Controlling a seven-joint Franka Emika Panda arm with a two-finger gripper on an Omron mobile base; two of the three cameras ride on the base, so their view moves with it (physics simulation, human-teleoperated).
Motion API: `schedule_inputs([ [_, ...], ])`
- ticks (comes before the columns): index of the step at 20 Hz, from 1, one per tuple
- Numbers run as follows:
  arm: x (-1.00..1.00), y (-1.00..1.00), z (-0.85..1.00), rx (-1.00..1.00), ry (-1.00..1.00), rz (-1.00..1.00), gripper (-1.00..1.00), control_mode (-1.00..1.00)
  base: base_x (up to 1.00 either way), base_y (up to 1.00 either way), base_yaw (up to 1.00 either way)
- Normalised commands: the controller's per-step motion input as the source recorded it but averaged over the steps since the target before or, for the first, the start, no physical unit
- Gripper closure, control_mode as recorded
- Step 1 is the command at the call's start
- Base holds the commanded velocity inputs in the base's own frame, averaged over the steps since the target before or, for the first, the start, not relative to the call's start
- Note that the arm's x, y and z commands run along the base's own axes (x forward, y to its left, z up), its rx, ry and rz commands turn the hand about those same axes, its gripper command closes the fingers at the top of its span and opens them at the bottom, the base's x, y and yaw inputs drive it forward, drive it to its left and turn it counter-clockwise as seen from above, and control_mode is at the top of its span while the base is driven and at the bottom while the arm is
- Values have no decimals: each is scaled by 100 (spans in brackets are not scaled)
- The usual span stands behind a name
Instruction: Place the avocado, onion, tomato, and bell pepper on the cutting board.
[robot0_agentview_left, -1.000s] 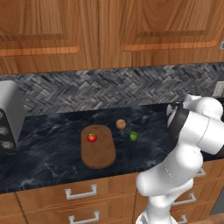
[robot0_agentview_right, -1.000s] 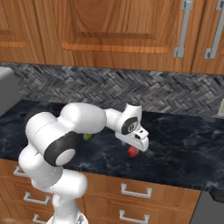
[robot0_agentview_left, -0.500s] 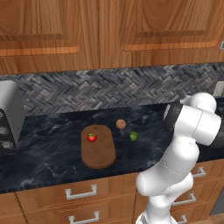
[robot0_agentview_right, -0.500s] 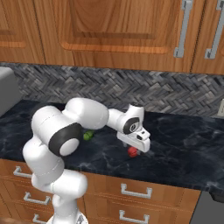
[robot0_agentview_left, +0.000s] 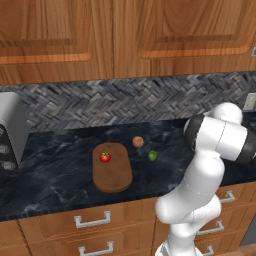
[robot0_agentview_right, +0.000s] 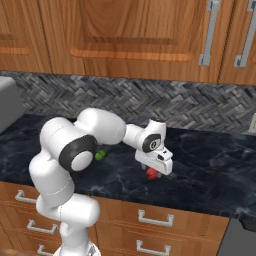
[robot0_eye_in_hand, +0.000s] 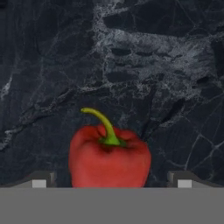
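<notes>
Dark marble tabletop (robot0_eye_in_hand: 131, 65) at frame centre carries the bell pepper (robot0_eye_in_hand: 109, 157), which the tool (robot0_eye_in_hand: 109, 183) straddles, released wide, presumably to clasp it.

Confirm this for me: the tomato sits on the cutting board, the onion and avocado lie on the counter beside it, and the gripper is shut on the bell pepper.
Not quite. In the hand view the gripper is open, its fingertips apart on either side of the bell pepper, not shut on it. The left base view bears out the rest: tomato on the cutting board, onion and avocado on the counter.

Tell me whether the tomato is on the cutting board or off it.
On it: the tomato sits on the cutting board, near its far end, in the left base view.
</notes>
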Motion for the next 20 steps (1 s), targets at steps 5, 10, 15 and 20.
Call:
schedule_inputs([
  [5,1,0,-7,0,4,-4,-100,-100,0,0,0],
  [10,5,1,-7,0,8,-5,-100,-100,0,0,0],
  [15,10,1,-2,0,9,-6,-100,-100,0,0,0],
  [20,20,7,0,0,13,-7,100,-100,0,0,0],
])
